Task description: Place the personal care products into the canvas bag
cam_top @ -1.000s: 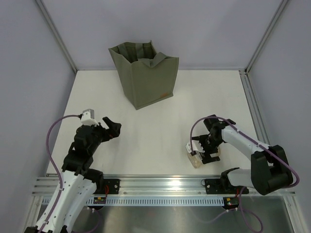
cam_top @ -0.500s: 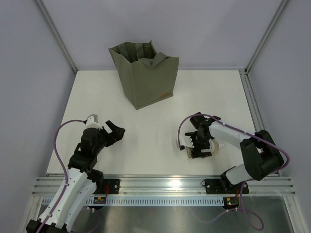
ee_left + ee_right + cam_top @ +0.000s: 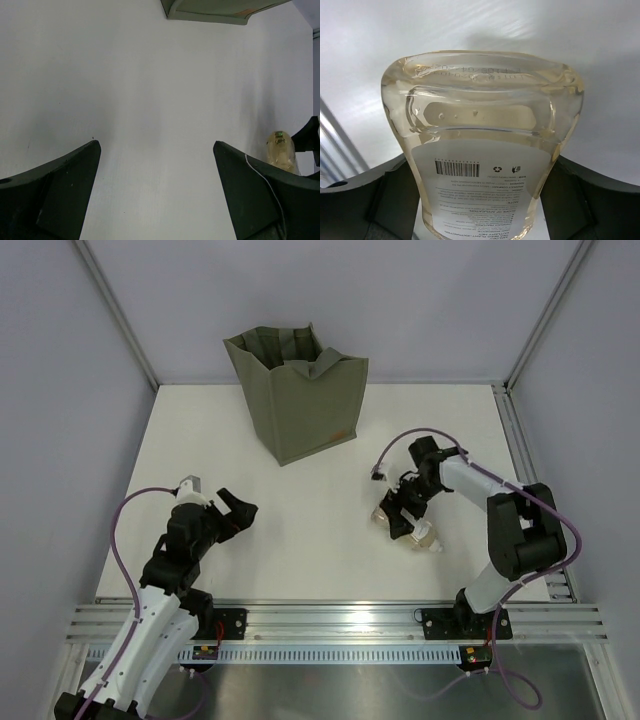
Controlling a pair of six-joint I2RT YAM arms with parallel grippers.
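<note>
Left end effector: jaws spread wide with nothing between them, over the near-left part of the white surface.
Right end effector: at the right-centre of the surface, straddling the amber bottle. One of its fingers sits close against each flank. They are clamping the bottle.
Amber bottle: clear, filled with amber liquid, with a white label and barcode. Its base is turned toward the right wrist camera. It sits low at the surface between the right fingers, well apart from the bag.
Canvas bag: olive-grey, upright at the far side left of centre, its mouth open. A small orange mark shows low on its near face, and the bag is well apart from both arms.
</note>
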